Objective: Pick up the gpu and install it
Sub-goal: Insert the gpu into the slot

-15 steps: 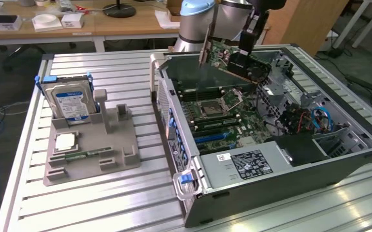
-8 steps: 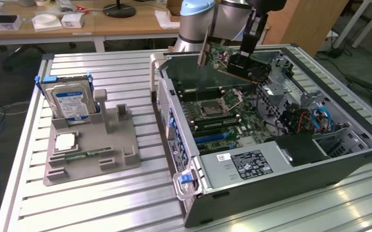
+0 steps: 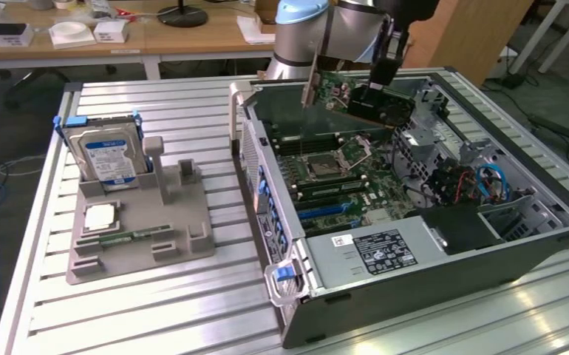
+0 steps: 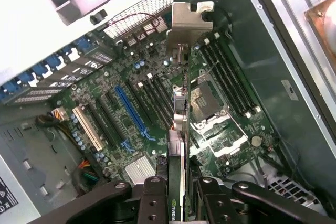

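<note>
jaws clamped on our gpu, hanging above the open case; if we come down tilted, it'll miss the blue slot.

Gpu: thin flat card, green board, dark block on its face, silvery metal bracket at one end. Lifted, hanging over far part of open computer case, above motherboard, apart from it, in no slot. Stands on edge, bracket end toward exterior view's left. Seen edge-on in wrist view, clamped between gripper fingers near middle of its upper edge.
</note>
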Controlling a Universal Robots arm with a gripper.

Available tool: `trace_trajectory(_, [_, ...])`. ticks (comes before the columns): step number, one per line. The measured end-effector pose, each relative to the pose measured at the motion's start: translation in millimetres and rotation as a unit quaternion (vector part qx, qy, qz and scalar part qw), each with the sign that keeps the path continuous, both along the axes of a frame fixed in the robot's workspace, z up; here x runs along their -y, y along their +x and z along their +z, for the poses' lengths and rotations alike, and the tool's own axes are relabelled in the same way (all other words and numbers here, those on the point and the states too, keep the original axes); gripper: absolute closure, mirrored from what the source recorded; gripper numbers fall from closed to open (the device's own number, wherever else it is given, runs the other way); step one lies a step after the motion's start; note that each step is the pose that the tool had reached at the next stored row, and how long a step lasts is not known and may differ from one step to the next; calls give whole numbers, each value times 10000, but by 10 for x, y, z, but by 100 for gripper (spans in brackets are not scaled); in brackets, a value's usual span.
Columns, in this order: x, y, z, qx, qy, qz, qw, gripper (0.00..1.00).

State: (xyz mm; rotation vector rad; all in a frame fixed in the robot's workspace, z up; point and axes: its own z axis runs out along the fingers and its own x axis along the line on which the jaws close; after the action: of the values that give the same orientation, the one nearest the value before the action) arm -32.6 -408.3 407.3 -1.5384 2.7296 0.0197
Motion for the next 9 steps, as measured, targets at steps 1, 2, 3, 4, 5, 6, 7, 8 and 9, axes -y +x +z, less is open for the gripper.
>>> trace_trajectory(1, [1,0,-7,1,0,60,10000,74])
trace_trajectory(2, [2,-1,-16,2,0,121,9999,74])
trace_trajectory(3, [3,-1,-23,3,0,179,9998,74])
trace_trajectory(4, [5,0,-30,5,0,238,9997,74])
trace_trajectory(5, [6,0,-34,6,0,293,9996,74])
trace_trajectory(6, [8,0,-38,7,0,349,9994,74])
trace_trajectory(7, [9,0,-43,9,-1,406,9992,74])
trace_trajectory(8, [10,0,-47,12,-1,465,9989,74])
trace_trajectory(9, [11,0,-52,14,-1,525,9986,74])
